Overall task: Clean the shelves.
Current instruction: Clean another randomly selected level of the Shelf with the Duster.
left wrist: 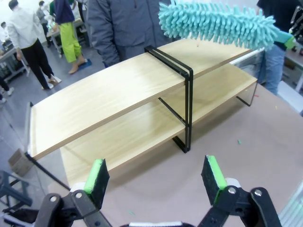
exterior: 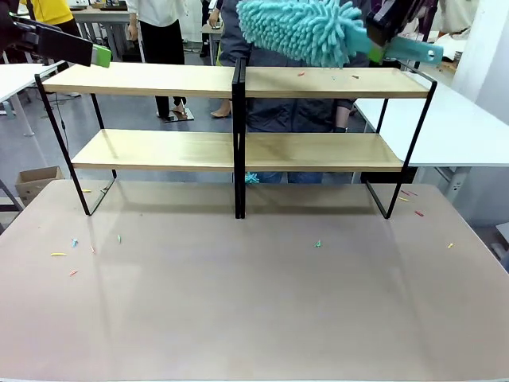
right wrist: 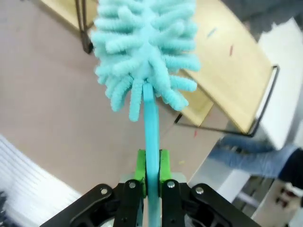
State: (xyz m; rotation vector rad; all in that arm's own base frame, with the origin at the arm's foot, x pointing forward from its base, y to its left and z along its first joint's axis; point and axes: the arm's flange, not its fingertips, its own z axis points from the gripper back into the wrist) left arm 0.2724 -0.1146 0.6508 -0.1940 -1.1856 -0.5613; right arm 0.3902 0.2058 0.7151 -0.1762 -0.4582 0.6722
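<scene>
The shelves [exterior: 238, 143] stand across your table, your right gripper [right wrist: 151, 172] squeezes the fluffy blue duster [exterior: 302, 32] above the top board, your left gripper [left wrist: 158, 177] hangs wide apart, so I think you next sweep off those little bits [exterior: 301, 74].

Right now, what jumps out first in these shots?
The fluffy teal duster, clamped by its handle in the right gripper and held above the right half of the shelves' top board. Next, the bright little scraps: a few on that top board near the duster, more scattered over the table in front. The left gripper hangs open and empty by the rack's left end.
</scene>
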